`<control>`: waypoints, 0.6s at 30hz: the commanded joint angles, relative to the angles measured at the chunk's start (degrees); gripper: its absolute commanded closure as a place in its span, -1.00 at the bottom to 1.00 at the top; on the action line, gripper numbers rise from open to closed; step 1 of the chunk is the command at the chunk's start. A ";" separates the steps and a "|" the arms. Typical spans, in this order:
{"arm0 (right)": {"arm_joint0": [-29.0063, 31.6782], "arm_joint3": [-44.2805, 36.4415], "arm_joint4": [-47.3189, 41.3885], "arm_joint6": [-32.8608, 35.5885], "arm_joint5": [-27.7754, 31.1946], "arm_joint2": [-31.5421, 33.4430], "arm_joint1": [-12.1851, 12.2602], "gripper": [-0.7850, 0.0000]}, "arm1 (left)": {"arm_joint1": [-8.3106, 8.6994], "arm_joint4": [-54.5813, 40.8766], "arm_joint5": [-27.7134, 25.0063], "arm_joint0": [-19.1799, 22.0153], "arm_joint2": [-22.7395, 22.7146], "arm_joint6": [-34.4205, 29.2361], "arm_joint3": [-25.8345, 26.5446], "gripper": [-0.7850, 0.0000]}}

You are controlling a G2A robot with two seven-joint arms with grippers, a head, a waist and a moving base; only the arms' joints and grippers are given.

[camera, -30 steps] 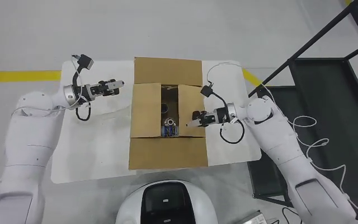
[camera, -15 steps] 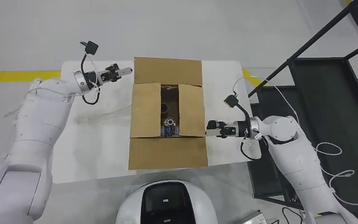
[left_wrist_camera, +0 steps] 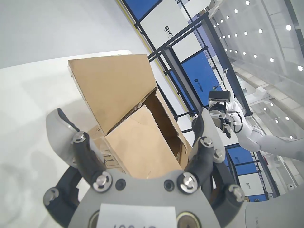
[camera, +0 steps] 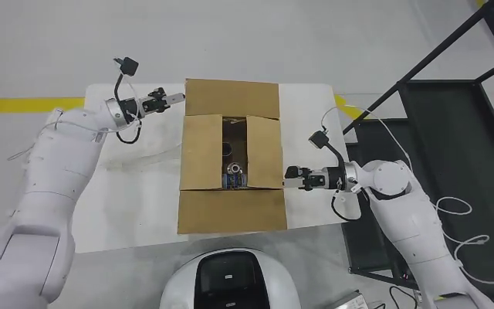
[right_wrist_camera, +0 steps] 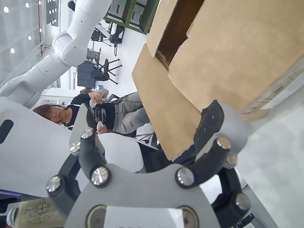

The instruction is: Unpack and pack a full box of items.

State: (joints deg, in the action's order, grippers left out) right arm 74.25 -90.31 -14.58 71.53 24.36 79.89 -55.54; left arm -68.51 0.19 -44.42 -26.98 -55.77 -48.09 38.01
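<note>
Cardboard box [camera: 231,210] sits on the white counter [camera: 131,201] between the two grippers, with its flaps partly spread. Nearest the robot, one long flap lies folded outward and flat. Just past that flap, the right gripper [camera: 287,171] is just beside the box's side wall, with its jaws spread wide and holding nothing. In the right wrist view a corner of the near flap juts in between its fingers [right_wrist_camera: 210,122], though whether the dark pad touches the cardboard is hard to tell.

Inward from this gripper, the two side flaps are folded most of the way over the opening, leaving a narrow gap. Through the gap, level with the right gripper's tips, a blue and silver item [camera: 233,178] shows. Beyond it is a dark round item [camera: 228,147], too small to name.

Farther off, the left gripper [camera: 176,98] is at the box's far corner, just beside the edge of the far flap, which is also folded outward. Its jaws are wide open and empty as well, and the left wrist view shows the box between its fingers [left_wrist_camera: 59,122].
</note>
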 commanded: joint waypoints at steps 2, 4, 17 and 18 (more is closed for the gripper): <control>0.72 -0.25 -0.65 -0.22 -2.33 1.00 0.29 -1.00 | 0.54 8.15 2.61 -1.79 -0.41 8.21 3.20 -1.00; 1.64 -0.02 -0.28 -0.75 -4.17 1.72 0.51 -1.00 | 0.37 8.95 4.10 -3.09 -0.14 10.84 4.29 -1.00; 7.26 3.49 -8.98 0.65 -11.47 3.01 0.98 -1.00 | -4.59 5.73 0.35 0.81 5.23 17.48 -6.66 -1.00; 7.49 3.72 -9.91 1.07 -12.01 2.96 0.99 -1.00 | -5.11 5.50 0.09 1.24 5.74 17.58 -7.62 -1.00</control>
State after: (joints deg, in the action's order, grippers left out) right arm 81.53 -86.79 -23.52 72.13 12.87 82.93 -54.55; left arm -73.11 5.81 -44.13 -26.19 -50.58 -30.66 31.48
